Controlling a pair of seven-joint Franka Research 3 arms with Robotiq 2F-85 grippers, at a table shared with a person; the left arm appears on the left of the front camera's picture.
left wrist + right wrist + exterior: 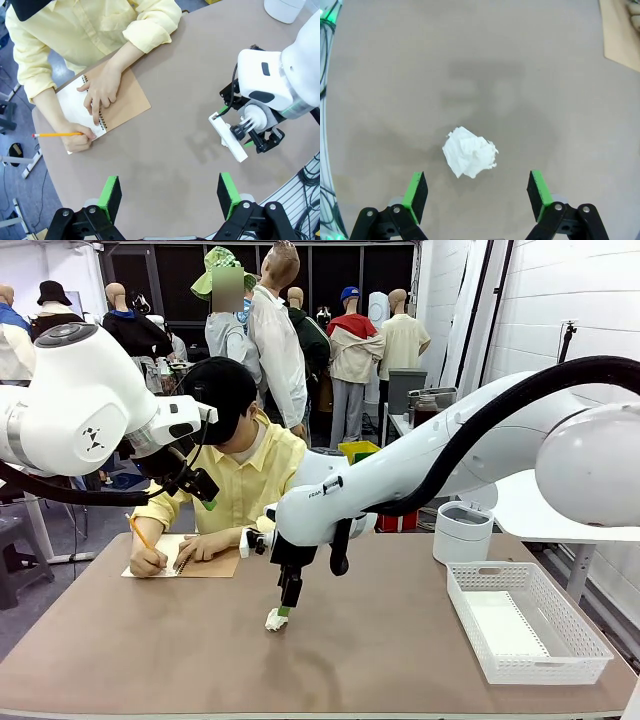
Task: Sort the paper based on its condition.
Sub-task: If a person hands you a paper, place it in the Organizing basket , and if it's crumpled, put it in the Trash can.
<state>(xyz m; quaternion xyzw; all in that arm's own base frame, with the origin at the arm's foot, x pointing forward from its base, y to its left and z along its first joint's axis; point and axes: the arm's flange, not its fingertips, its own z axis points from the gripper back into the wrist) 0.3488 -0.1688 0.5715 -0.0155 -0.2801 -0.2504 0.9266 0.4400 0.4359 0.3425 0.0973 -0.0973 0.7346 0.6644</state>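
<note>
While the person's hand (102,90) rested on the notebook (125,102) at the far side, the right gripper (476,197) hung with jaws spread over a crumpled paper (470,158) lying in the middle of the worktop (545,75). The left gripper (170,197) was likewise spread wide, holding nothing.

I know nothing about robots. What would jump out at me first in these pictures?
The right gripper, jaws open, points down at a crumpled paper ball in the middle of the table. At its far left, a person in a yellow shirt writes with a pencil in a tan notebook. A white basket sits at the near right.
</note>
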